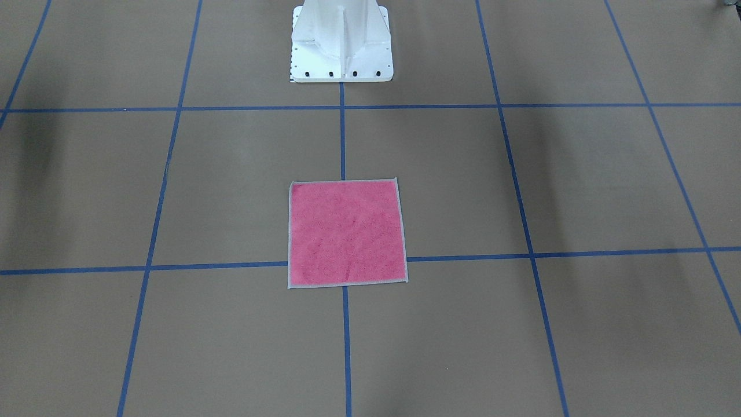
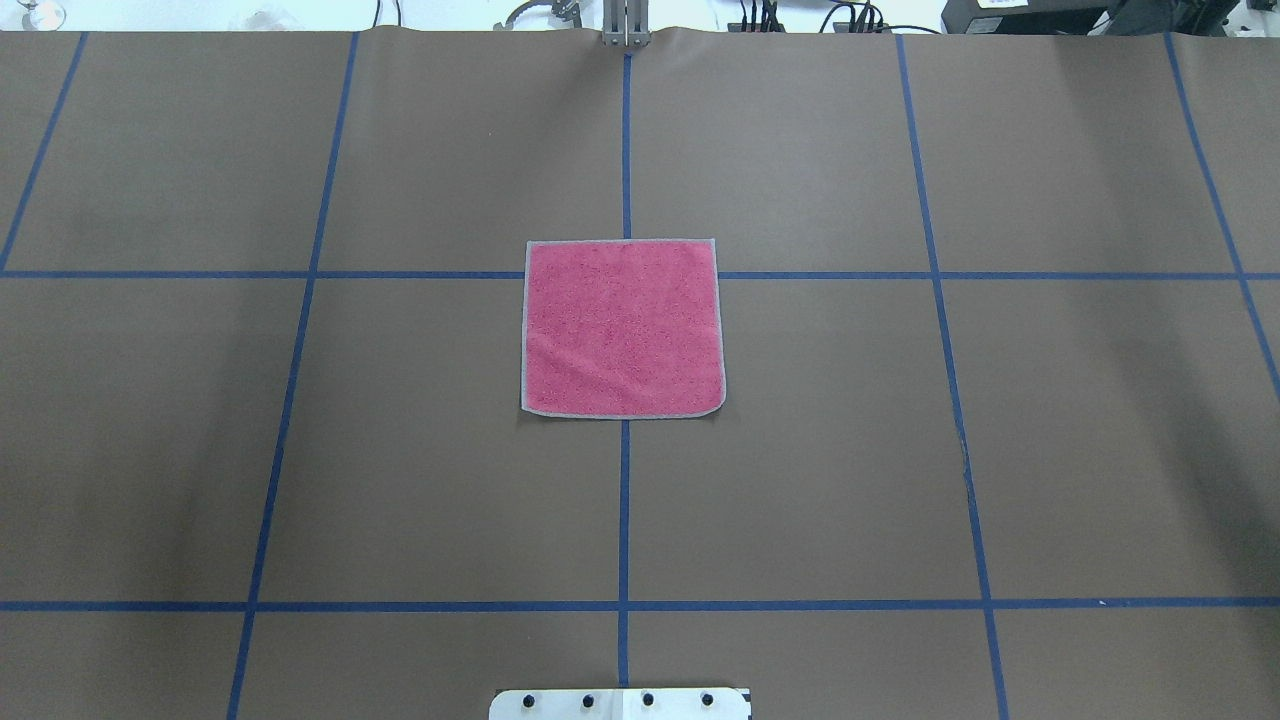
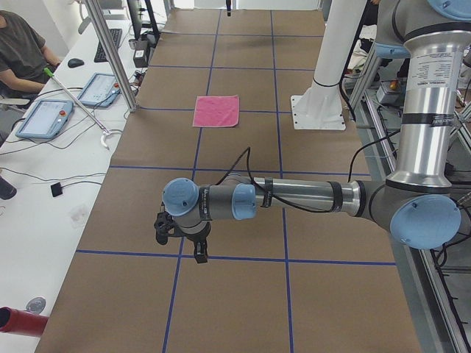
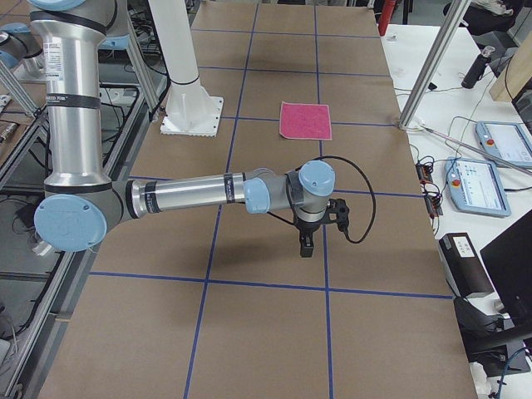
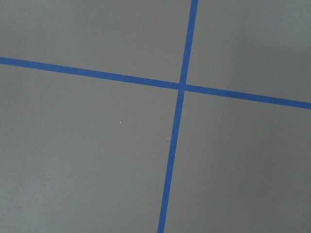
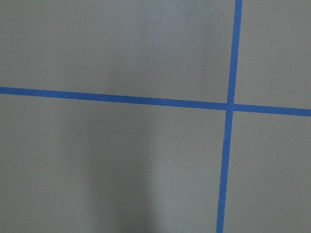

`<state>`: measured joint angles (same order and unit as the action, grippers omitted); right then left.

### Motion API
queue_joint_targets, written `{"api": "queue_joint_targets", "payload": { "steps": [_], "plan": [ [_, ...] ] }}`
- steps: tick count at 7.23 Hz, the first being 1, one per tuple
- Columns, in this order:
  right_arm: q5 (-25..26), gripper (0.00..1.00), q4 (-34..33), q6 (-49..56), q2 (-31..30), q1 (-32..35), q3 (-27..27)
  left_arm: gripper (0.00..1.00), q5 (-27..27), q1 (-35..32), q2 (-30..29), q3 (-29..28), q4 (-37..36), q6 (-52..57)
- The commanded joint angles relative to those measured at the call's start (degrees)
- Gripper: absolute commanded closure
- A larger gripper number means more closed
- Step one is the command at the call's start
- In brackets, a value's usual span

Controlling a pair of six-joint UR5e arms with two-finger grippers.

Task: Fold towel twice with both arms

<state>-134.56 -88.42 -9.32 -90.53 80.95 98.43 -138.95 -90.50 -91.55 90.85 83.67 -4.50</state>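
Observation:
The towel (image 2: 623,328) lies flat and unfolded, pink face up with light grey edging, at the middle of the brown table over a blue tape crossing (image 1: 345,233). It also shows in both side views (image 3: 216,111) (image 4: 305,120). My left gripper (image 3: 199,254) hangs above the table far from the towel, toward the table's left end. My right gripper (image 4: 306,247) hangs likewise toward the right end. Both show only in the side views, so I cannot tell whether they are open or shut. Both wrist views show only bare table and blue tape lines.
The white pedestal base (image 1: 341,46) stands at the robot's edge of the table. Beyond the far edge runs a white desk with tablets (image 3: 45,118), cables and metal posts (image 4: 432,71). A person (image 3: 22,51) sits there. Blue tape (image 2: 625,500) divides the table into squares.

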Motion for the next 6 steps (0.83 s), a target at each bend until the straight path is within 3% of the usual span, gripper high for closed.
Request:
{"api": "queue_joint_targets", "payload": {
  "steps": [1,5,6],
  "plan": [
    [-0.1,0.0,0.0,0.0,0.0,0.0,0.0,0.0,0.0,0.1,0.1,0.0,0.0,0.0],
    [-1.6,0.0,0.0,-0.1,-0.2,0.1,0.4,0.0,-0.4,0.1,0.4,-0.4,0.1,-0.1],
    [-1.3,0.0,-0.1,-0.8,-1.6,0.1,3.0,0.0,-0.5,0.1,0.4,-0.1,0.4,-0.1]
  ]
}}
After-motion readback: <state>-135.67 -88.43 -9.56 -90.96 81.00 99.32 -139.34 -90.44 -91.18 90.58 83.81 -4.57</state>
